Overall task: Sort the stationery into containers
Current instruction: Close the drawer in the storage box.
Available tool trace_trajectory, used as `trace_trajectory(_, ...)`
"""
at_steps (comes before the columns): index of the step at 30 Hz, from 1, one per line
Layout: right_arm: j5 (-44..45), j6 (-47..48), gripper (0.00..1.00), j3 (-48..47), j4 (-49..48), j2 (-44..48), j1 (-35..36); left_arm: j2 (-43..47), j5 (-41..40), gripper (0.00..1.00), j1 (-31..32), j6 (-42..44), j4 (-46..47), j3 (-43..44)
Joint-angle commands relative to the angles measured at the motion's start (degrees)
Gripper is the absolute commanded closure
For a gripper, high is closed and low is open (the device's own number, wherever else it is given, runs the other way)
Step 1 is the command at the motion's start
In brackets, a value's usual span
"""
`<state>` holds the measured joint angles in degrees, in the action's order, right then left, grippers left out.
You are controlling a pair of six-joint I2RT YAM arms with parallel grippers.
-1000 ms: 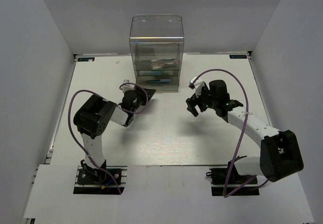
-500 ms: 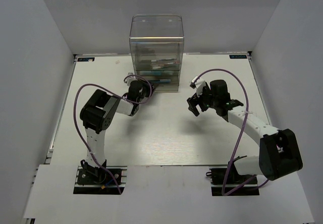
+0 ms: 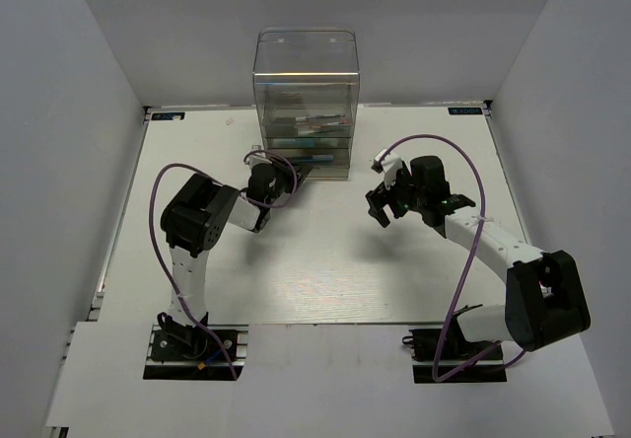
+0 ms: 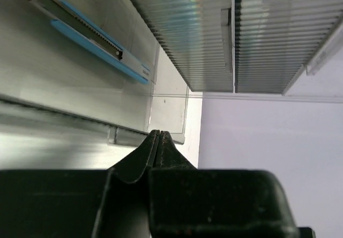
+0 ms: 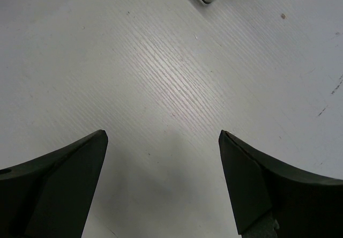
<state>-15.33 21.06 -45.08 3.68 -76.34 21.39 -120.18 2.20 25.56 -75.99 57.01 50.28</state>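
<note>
One blue utility knife (image 4: 96,38) lies beyond left hand (image 4: 158,134).

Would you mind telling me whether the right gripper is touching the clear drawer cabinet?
Apart. The top view shows bare table between the right gripper and the drawer cabinet; its wrist view shows open jaws over table.

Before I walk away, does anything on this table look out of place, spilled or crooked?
Nothing stands out. The cabinet stands upright and square, with the stationery lying inside its drawers. The left gripper, fingers shut, sits at its lower front; the right gripper hangs open above the table.
</note>
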Motion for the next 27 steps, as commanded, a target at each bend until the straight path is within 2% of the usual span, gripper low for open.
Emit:
trace_trajectory(1, -0.14, -0.49, 0.10, -0.18, -1.31, -0.04, -0.29, 0.91, 1.58, 1.00, -0.25, 0.66, -12.23, 3.41)
trace_trajectory(4, 0.04, -0.49, 0.10, -0.09, -1.40, -0.04, -0.47, 1.44, 1.06, 1.00, -0.25, 1.80, -14.91, 4.91)
trace_trajectory(6, 0.13, -0.49, 0.10, 0.17, -1.49, 0.13, -0.47, 1.44, 1.06, 1.00, -0.25, 1.81, -10.98, 3.51)
trace_trajectory(7, 0.04, -0.41, 0.10, 0.08, -1.49, 0.31, -0.38, 1.44, 1.06, 1.00, -0.25, 1.81, -4.35, 1.77)
trace_trajectory(9, -0.05, -0.58, 0.10, 0.34, -1.49, 0.40, -0.64, -0.75, 4.29, 1.00, -0.78, 1.81, 2.02, 0.00)
trace_trajectory(10, 0.13, -0.41, 0.10, 0.43, -1.49, 0.31, -0.47, -1.63, 5.35, 1.00, -0.78, 1.81, 10.05, -0.53)
trace_trajectory(12, 0.13, -0.40, 0.10, 0.52, -1.57, 0.31, -0.64, -4.95, 8.17, 1.00, -1.30, 1.81, 18.18, -1.32)
trace_trajectory(13, 0.13, -0.40, 0.10, 0.52, -1.66, 0.31, -0.73, -6.19, 9.04, 1.00, -1.30, 0.85, 25.18, -1.33)
trace_trajectory(15, -0.22, -0.40, 0.10, 0.52, -1.66, 0.31, -0.73, -7.96, 10.28, 1.00, -1.30, -0.47, 27.01, -1.33)
trace_trajectory(20, -0.05, -0.40, 0.10, 0.43, -1.66, 0.31, -0.82, -3.66, 10.28, 1.00, -1.30, 1.71, 9.66, -0.19)
trace_trajectory(22, -0.22, -0.40, 0.10, 0.52, -1.66, 0.40, -0.82, -3.13, 10.28, 1.00, -1.30, 2.33, 5.67, 0.43)
trace_trajectory(25, -0.57, -0.58, 0.10, 0.52, -1.57, 0.31, -0.73, -1.37, 7.75, 0.99, -1.30, 3.04, -4.34, 2.80)
trace_trajectory(26, -0.40, -0.58, 0.10, 0.35, -1.75, 0.31, -0.99, -0.59, 7.04, 0.94, -1.30, 3.65, -10.02, 4.20)
trace_trajectory(27, -0.31, -0.49, 0.10, 0.43, -1.66, 0.40, -0.74, 0.20, 6.34, 0.82, -1.30, 3.65, -12.17, 4.82)
